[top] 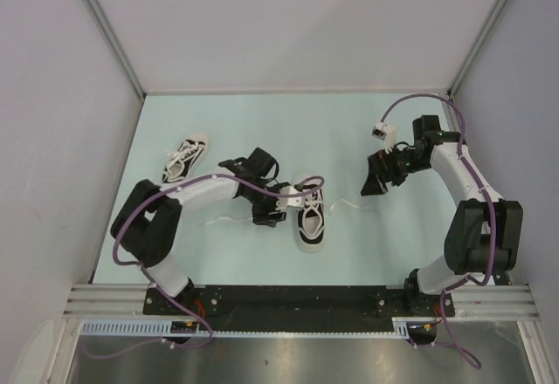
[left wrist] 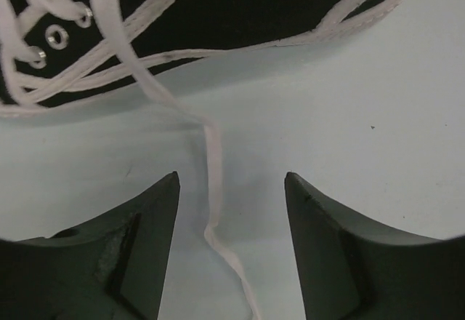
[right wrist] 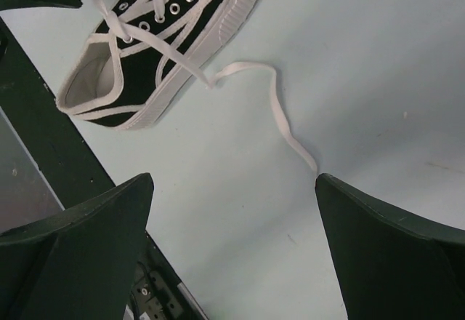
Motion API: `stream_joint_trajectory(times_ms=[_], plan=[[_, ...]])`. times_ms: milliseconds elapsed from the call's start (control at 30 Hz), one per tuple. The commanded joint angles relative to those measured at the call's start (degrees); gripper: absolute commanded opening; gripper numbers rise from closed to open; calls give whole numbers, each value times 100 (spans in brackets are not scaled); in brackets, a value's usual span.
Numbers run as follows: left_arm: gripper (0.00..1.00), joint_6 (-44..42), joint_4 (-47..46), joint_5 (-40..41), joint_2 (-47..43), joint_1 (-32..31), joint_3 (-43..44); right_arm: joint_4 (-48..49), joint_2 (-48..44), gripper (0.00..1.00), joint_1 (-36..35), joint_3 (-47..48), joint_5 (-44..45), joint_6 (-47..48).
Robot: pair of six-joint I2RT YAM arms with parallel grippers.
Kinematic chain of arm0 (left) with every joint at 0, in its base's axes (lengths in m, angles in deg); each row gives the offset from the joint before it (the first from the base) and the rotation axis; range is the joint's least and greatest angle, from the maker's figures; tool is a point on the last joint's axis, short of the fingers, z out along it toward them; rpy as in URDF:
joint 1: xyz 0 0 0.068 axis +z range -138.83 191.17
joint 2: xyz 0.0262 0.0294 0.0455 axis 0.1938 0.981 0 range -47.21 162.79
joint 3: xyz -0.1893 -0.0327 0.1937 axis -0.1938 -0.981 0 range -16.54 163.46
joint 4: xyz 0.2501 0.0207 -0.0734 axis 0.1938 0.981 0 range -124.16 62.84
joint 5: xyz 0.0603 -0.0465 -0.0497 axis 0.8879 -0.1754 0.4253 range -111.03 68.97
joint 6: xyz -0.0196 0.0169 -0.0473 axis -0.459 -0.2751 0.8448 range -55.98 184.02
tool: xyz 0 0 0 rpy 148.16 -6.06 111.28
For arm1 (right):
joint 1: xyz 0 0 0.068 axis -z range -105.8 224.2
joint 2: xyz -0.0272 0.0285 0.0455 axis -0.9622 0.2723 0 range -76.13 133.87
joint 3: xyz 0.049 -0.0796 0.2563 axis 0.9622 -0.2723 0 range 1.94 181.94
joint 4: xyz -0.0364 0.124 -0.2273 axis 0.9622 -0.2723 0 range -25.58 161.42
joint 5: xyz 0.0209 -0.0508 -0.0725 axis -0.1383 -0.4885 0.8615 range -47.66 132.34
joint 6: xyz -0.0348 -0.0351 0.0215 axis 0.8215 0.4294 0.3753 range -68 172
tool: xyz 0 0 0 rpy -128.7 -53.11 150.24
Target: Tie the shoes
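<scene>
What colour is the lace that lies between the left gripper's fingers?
The lace is white, clearest in the left wrist view.

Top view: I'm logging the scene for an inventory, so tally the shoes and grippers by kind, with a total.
Shoes: 2
Grippers: 2 (left gripper, right gripper)
Total: 4

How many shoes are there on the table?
2. One black sneaker lies at the far left of the table, toward the back. The other sneaker lies near the middle, closer to the arms. No others seem hidden.
</scene>
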Motion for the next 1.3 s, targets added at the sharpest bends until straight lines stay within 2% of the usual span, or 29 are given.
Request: stream_joint_trajectory(times_ms=[0, 167, 233, 433, 467, 533, 767, 967, 1033, 1067, 1167, 1233, 1267], plan=[[62, -112, -365, 207, 402, -185, 361, -306, 49, 100, 323, 110, -374, 268], [50, -209, -303, 400, 797, -290, 503, -385, 173, 100, 491, 101, -427, 399], [48, -270, -303, 479, 842, -299, 477, -430, 190, 100, 526, 101, -444, 443], [22, -314, -295, 260, 781, -317, 397, -395, 296, 100, 535, 101, -523, 391], [9, -305, -303, 182, 667, -343, 389, -403, 322, 100, 544, 110, -550, 391], [0, -131, -391, 50, 500, -343, 284, -421, 418, 100, 553, 110, -602, 356], [0, 511, -523, -539, -520, -352, 116, -377, 585, 95, 395, 101, -436, 128], [0, 1399, -1041, -1146, -749, -405, 186, -281, 963, 74, 52, 101, -585, -127], [0, 1575, -1242, -1199, -740, -422, 169, -79, 1069, 71, 16, 110, -681, -329], [0, 1671, -1374, -1190, -766, -440, 134, -17, 1174, 66, -158, 101, -725, -382], [0, 2014, -1788, -1085, -802, -475, -68, 141, 1358, 63, -343, 110, -884, -567], [0, 1945, -1562, -997, -688, -493, 10, 124, 1394, 63, -414, 110, -928, -576], [0, 1831, -1125, -945, -661, -493, 63, 98, 1394, 64, -414, 110, -919, -559]])
